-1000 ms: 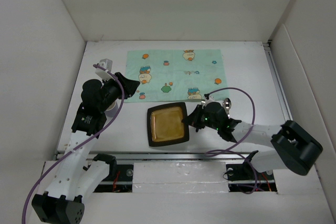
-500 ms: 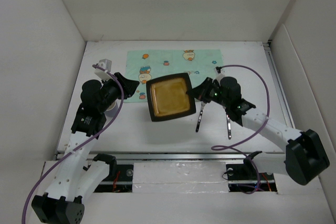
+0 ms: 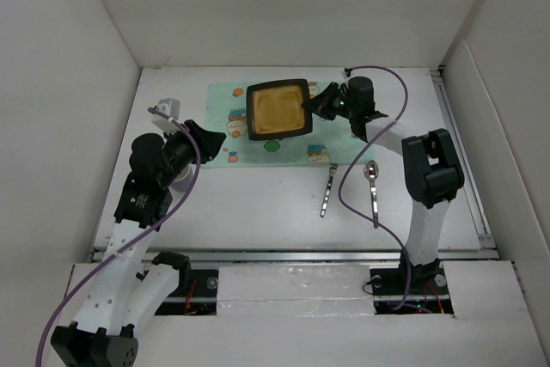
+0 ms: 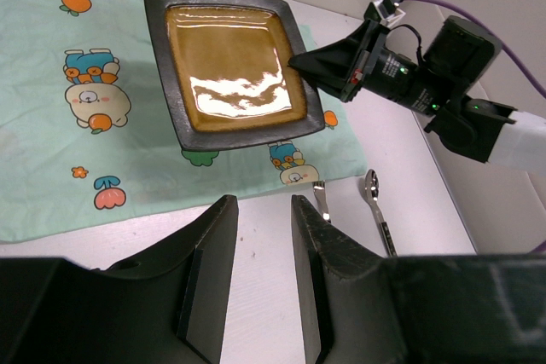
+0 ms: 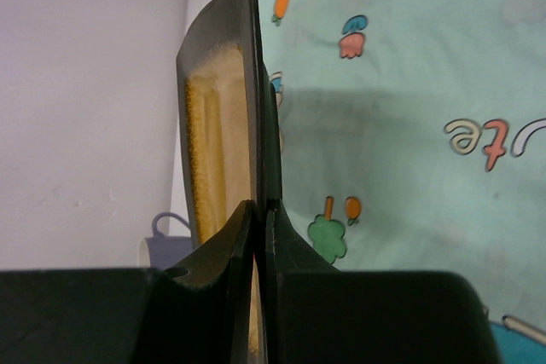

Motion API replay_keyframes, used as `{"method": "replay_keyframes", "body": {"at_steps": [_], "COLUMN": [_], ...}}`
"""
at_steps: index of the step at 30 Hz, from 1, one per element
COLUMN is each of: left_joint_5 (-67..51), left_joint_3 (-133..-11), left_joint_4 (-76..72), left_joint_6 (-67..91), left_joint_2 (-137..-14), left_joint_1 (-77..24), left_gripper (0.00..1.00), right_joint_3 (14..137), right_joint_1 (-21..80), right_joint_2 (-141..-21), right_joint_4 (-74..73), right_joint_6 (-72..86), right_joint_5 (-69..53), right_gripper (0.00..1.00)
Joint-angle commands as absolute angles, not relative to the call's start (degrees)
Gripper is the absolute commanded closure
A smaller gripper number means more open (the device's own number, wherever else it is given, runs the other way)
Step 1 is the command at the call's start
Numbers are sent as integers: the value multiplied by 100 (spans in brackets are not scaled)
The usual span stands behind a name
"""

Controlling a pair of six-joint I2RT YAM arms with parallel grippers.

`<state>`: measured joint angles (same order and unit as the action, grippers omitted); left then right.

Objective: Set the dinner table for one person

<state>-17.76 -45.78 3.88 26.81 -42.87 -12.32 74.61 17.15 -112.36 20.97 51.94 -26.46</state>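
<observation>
1. Because the right gripper [image 3: 320, 106] is pinching the plate [image 3: 277, 109] by the middle of its right-hand rim, the whole plate lies to that gripper's left, reaching out over the placemat [image 3: 344, 126].
2. In the right wrist view we see the plate edge-on, with its rim caught between the two fingers [image 5: 230, 245]. Its shadow falls apart from it on the placemat, so we judge that it is held well clear of the placemat.
3. The plate is nearly square, so it has no real long axis. Its sides are turned slightly against the placemat's edges, and its far rim sits about level with the placemat's far edge, so it is off-centre.
4. We judge that the coming move must draw the plate back toward the bases, square it up and lower it flat before the grip opens.
5. The left gripper [image 4: 262, 210] hangs spread, with nothing between its fingers, near the placemat's near left corner and well apart from the plate.
6. The dinner table [image 3: 258, 212] spans the whole workspace beneath both grippers. On its bare surface, just off the placemat's near right corner, the fork [image 3: 328, 188] and spoon [image 3: 373, 188] lie side by side but apart, with their handles pointing toward the bases.
</observation>
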Motion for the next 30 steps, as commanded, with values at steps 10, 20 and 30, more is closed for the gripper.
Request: {"method": "replay_keyframes", "body": {"at_steps": [10, 20, 30], "left_joint_5": [-1784, -1784, -1767], "left_joint_3": [-4825, -4825, -4808], "left_joint_4": [237, 228, 220], "left_joint_6": [2584, 2593, 2593], "left_joint_2": [-4263, -4307, -4298], "left_joint_1": [-1248, -1248, -1248], "left_gripper": [71, 71, 71], "right_joint_3": [8323, 8428, 8455], "right_joint_1": [1442, 1441, 1441], "right_joint_2": [-11856, -12260, -12726], "right_joint_4": [2812, 3147, 3402], "right_joint_6": [5414, 5722, 5959], "right_joint_5": [-3375, -3305, -3191], "right_gripper": [100, 100, 100]}}
